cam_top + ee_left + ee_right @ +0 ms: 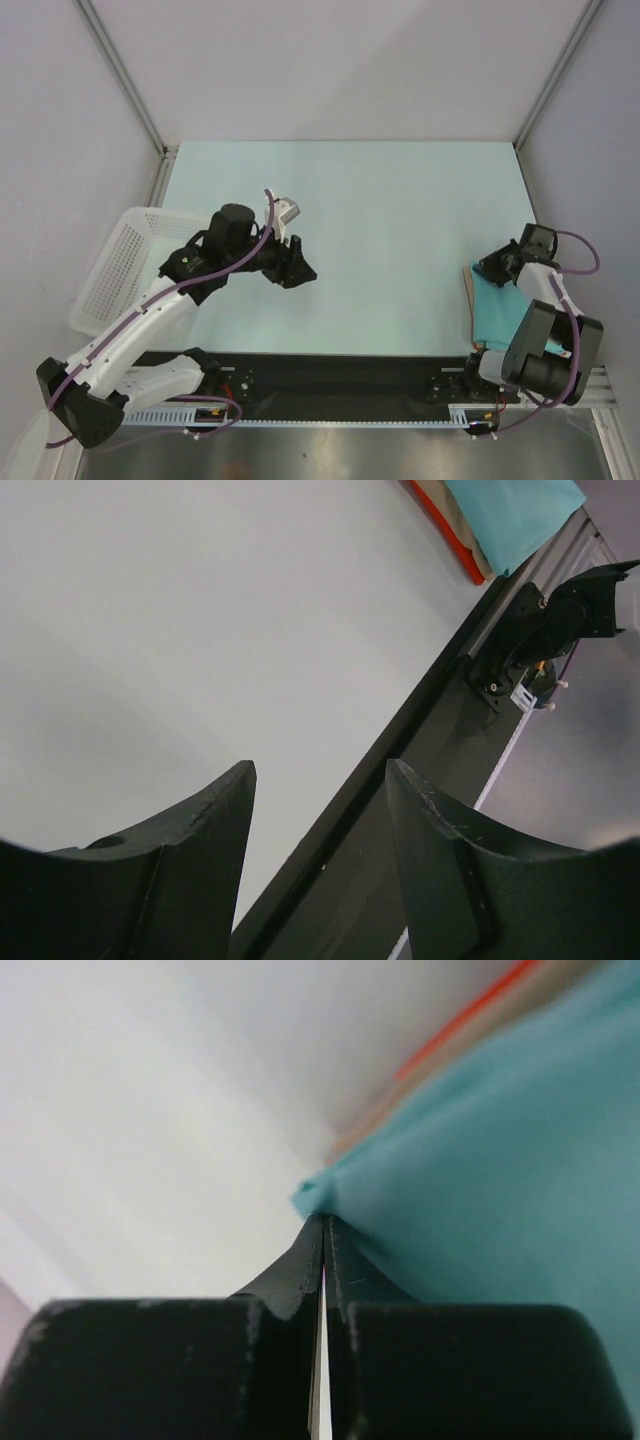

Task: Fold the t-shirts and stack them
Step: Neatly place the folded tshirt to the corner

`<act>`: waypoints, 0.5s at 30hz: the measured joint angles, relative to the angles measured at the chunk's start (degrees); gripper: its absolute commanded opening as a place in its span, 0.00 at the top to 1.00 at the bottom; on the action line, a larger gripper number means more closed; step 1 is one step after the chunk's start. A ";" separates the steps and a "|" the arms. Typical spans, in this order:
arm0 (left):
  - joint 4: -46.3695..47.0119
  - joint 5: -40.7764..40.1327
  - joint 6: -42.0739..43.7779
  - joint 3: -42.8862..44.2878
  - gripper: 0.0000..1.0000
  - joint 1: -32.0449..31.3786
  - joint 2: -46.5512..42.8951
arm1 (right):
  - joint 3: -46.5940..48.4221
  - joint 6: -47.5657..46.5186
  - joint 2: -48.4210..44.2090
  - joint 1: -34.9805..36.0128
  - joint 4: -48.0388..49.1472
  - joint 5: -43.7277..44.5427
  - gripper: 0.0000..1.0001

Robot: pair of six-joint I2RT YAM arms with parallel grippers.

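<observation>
Both fingers [285, 1285] of right tool [323, 1222] pinch t-shirt [500, 1160] corner; left tool [320, 770] gapes.

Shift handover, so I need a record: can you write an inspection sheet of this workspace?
Surface: pale mint table, no stains seen.
Job's things: one folded teal t-shirt at the right edge, lying on a brown and a red one.
Clutter: white mesh basket at the left edge.
Grippers: left gripper open above the table, holding nothing; right gripper shut, fingers pinching the t-shirt's corner.
Cables: purple cables along both arms, no snag seen.
Surroundings: white walls; black rail along the near edge.
</observation>
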 measured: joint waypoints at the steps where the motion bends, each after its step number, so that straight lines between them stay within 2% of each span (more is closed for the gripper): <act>1: -0.83 -0.46 0.00 0.61 0.39 0.00 0.00 | 0.00 0.00 1.86 0.15 1.95 -1.77 1.00; 5: -3.08 -2.14 -0.11 2.89 0.39 0.04 0.00 | 1.16 -0.07 6.75 1.11 5.16 -6.58 1.00; 7: -3.93 -3.17 -0.31 3.69 0.39 0.04 0.00 | 3.91 -0.85 7.02 2.32 2.14 -6.38 1.00; 10: -5.14 -5.09 -0.72 4.55 0.37 0.09 0.04 | 13.20 -3.56 7.02 5.60 -4.50 -3.89 0.99; 13: -5.62 -7.21 -2.38 4.68 0.34 0.09 0.17 | 22.38 -5.53 6.78 10.80 -6.43 -3.21 0.92; 14: -5.60 -7.74 -3.30 4.66 0.33 0.09 0.33 | 23.91 -5.77 6.38 13.07 -6.05 -3.89 0.82; 15: -5.53 -8.52 -4.48 4.59 0.33 0.09 0.48 | 24.26 -5.62 5.86 14.88 -5.27 -4.85 0.80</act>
